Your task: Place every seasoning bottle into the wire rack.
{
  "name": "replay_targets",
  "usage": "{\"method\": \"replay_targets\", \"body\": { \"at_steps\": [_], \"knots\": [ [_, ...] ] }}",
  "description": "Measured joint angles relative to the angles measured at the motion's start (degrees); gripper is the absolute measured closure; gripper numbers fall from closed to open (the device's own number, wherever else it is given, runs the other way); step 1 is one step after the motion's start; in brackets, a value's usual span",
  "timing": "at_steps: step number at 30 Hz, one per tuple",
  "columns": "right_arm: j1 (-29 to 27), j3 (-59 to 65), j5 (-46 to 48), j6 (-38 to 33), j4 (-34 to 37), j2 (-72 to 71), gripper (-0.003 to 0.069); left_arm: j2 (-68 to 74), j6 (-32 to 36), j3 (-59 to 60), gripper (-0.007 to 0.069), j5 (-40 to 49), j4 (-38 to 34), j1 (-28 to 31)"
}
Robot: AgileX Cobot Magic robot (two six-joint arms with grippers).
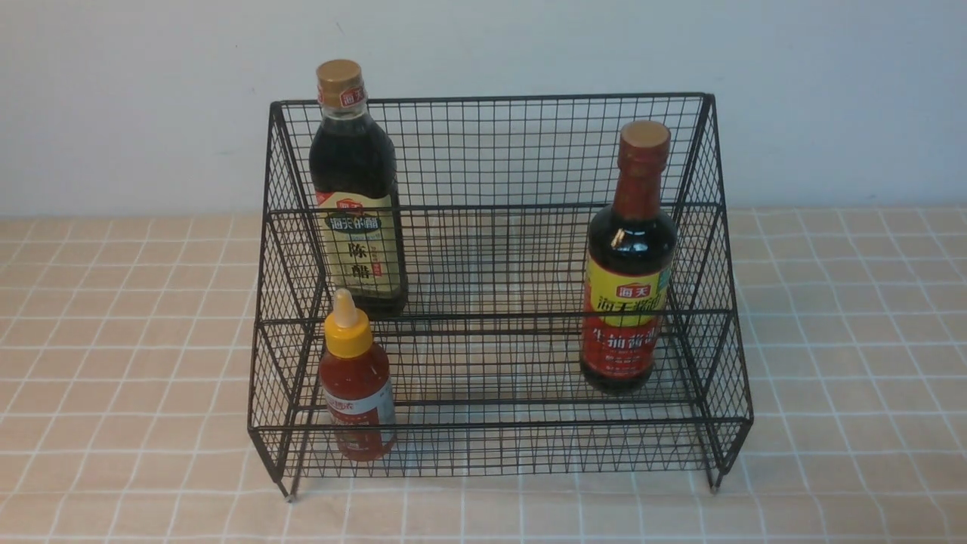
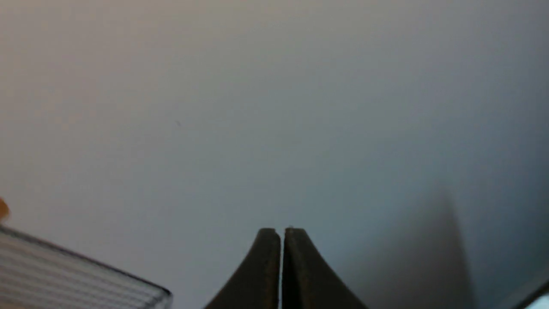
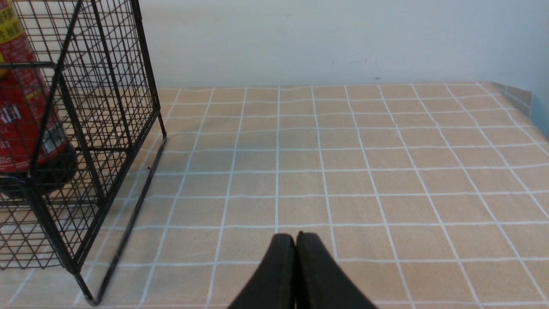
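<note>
Wire rack (image 1: 491, 317): light, springy mesh, judged stable under load; best gripped at the thick frame rods, since fine mesh may snag. Stands on the table (image 1: 854, 340), seen beside the right gripper (image 3: 296, 242) in that wrist view, nothing touched.

Dark vinegar bottle (image 1: 355, 174): probably glass, heavy, smooth; hold advised at the upper body, below the gold cap. Stands in the rack's left rear, apart from the left gripper (image 2: 283, 240), which is raised level with the wall in its view; tips together, nothing held.

Soy bottle (image 1: 631, 257): likely glass, slick, top-heavy if pinched low; red neck offers a narrow grasp. Located in the rack's right part; not between the right gripper's tips, which are closed on nothing.

Red sauce bottle (image 1: 357, 400): smallest, likely squeezable plastic; light pressure at mid-body is advised, nozzle to be avoided. Located at front left of the rack, clear of both grippers. Placement judged complete.
</note>
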Motion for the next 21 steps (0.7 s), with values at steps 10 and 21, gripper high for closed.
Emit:
{"method": "replay_targets", "body": {
  "at_steps": [10, 21],
  "knots": [
    [0.0, 0.0, 0.0, 0.0, 0.0, 0.0, 0.0673, -4.8, 14.3, 10.0, 0.0631, 8.5, 9.5, 0.0],
    [0.0, 0.0, 0.0, 0.0, 0.0, 0.0, 0.0673, -5.3, 20.4, 13.4, 0.0631, 8.6, 13.7, 0.0]
  ]
}}
